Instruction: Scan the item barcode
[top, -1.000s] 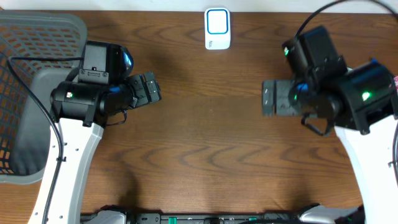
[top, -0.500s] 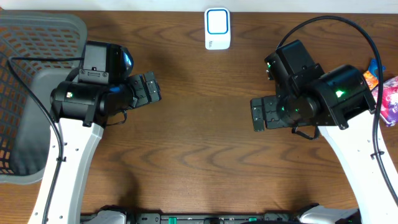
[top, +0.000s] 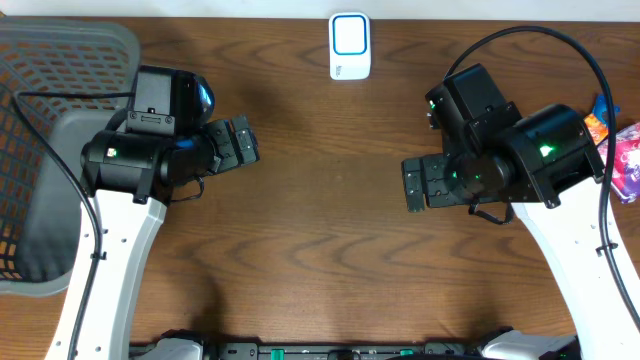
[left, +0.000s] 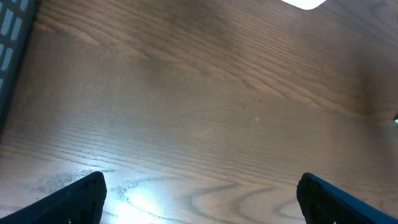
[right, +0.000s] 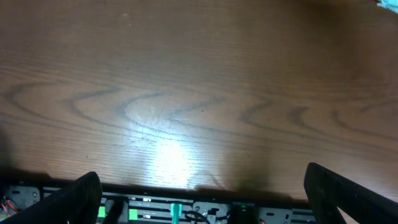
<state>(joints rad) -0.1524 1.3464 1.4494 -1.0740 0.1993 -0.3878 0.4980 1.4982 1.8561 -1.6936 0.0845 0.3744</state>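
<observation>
The scanner (top: 349, 45), a small white rounded block with a blue-framed window on its face, lies flat at the table's far edge, beyond and between the left claw (top: 243, 142) and right claw (top: 412, 185), well apart from both. A pink-purple patterned packet (top: 628, 160) lies well to the right of the right claw at the table's right edge, partly cut off, with an orange-blue packet (top: 597, 122) just beside it.

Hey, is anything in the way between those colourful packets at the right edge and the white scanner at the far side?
Only the right arm itself: it hangs above the table between the packets and the scanner. The wood that shows around it is bare.
</observation>
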